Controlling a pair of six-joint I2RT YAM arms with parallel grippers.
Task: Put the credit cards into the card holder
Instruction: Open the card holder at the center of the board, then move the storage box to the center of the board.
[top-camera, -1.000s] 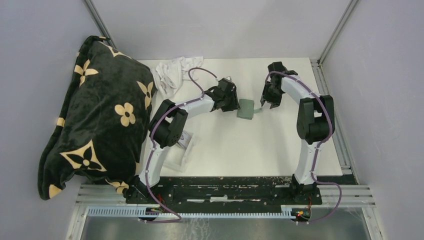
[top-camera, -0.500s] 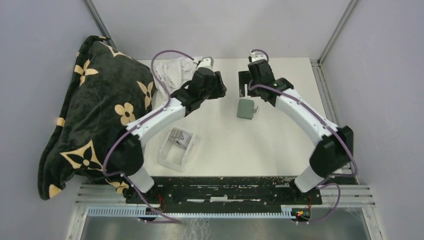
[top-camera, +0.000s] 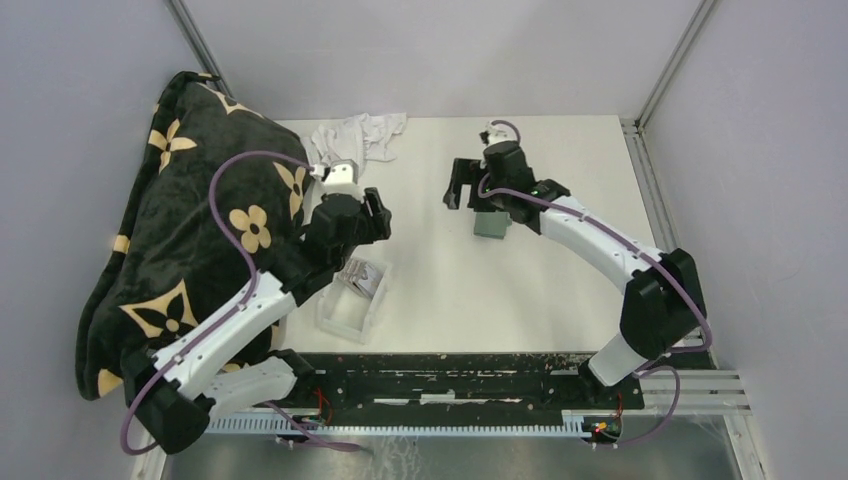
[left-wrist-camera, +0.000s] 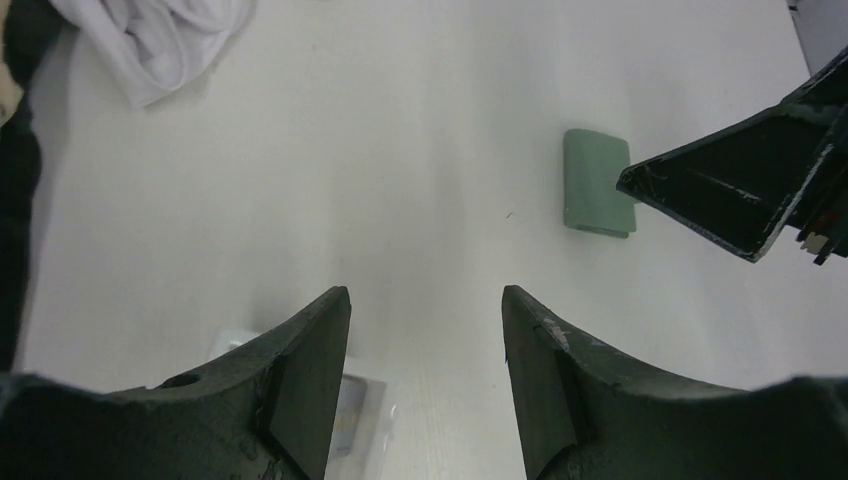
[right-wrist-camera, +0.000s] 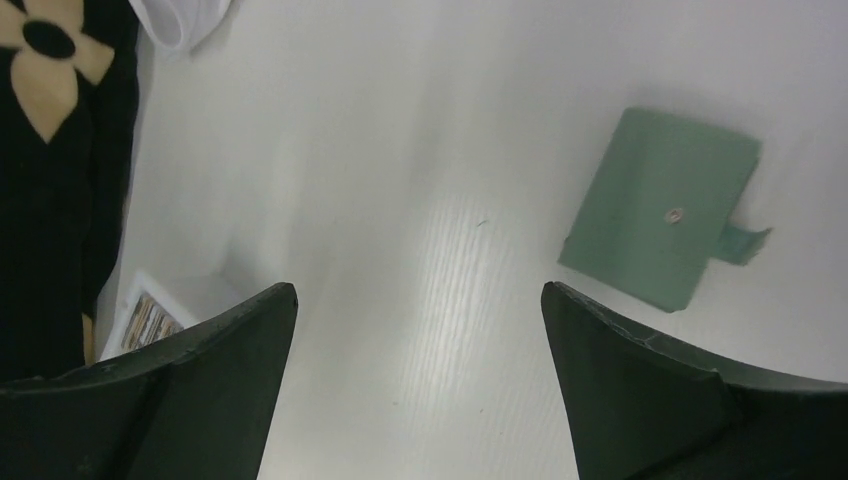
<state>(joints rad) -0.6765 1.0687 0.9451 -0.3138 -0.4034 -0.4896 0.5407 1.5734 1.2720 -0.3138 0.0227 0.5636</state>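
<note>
The card holder (top-camera: 489, 226) is a closed grey-green wallet lying flat on the white table, its snap tab sticking out; it also shows in the right wrist view (right-wrist-camera: 655, 220) and the left wrist view (left-wrist-camera: 595, 182). The credit cards (top-camera: 362, 277) lie in a clear plastic tray (top-camera: 340, 315); they also show in the right wrist view (right-wrist-camera: 148, 320). My left gripper (top-camera: 372, 218) is open and empty, raised above the tray's far end (left-wrist-camera: 425, 300). My right gripper (top-camera: 458, 188) is open and empty, raised just left of the card holder (right-wrist-camera: 420, 290).
A black blanket with tan flowers (top-camera: 190, 240) covers the table's left side. A crumpled white cloth (top-camera: 350, 138) lies at the back. The right gripper's finger (left-wrist-camera: 740, 190) juts into the left wrist view beside the holder.
The left arm has drawn back from the card holder toward the near left, over the tray. The right gripper has risen and swung left of the holder. The holder has not moved.
</note>
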